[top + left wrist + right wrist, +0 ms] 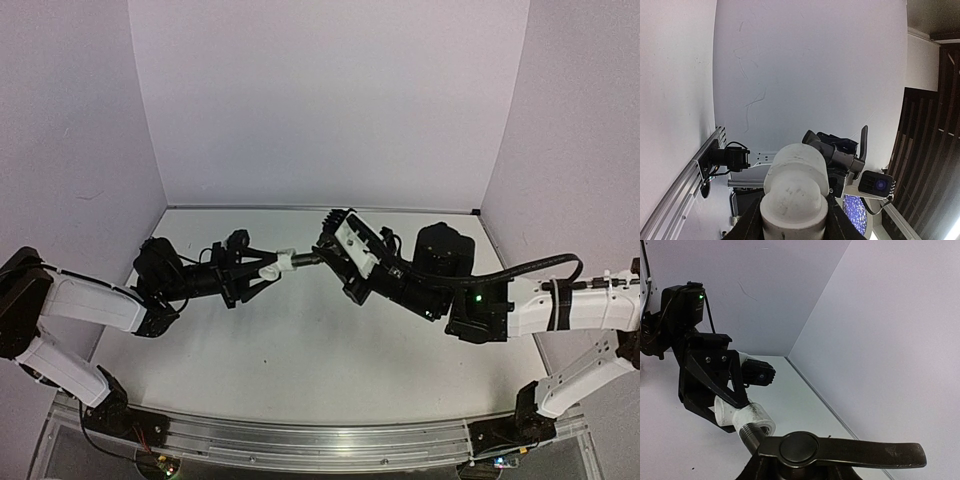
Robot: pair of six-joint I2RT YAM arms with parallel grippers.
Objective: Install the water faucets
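**While it's held mid-air, faucet [308,258] meets fitting [285,262]**

Top view: left gripper [264,268] jaws clamped on the white fitting, right gripper [326,254] jaws on the faucet, above the surface [300,360]. Left wrist: fitting up close, faucet behind. Right wrist: threaded stem [757,430] touches fitting.

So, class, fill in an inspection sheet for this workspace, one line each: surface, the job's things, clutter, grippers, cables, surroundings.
Surface: white table, with both arms held above it.
Job's things: dark tap held in the air, its threaded stem at the mouth of the white fitting; how far in it sits cannot be told.
Clutter: nothing seen.
Grippers: left gripper, jaws shut on the white fitting; right gripper, jaws shut on the tap.
Cables: black cable looping along the right arm.
Surroundings: plain pale walls on three sides.
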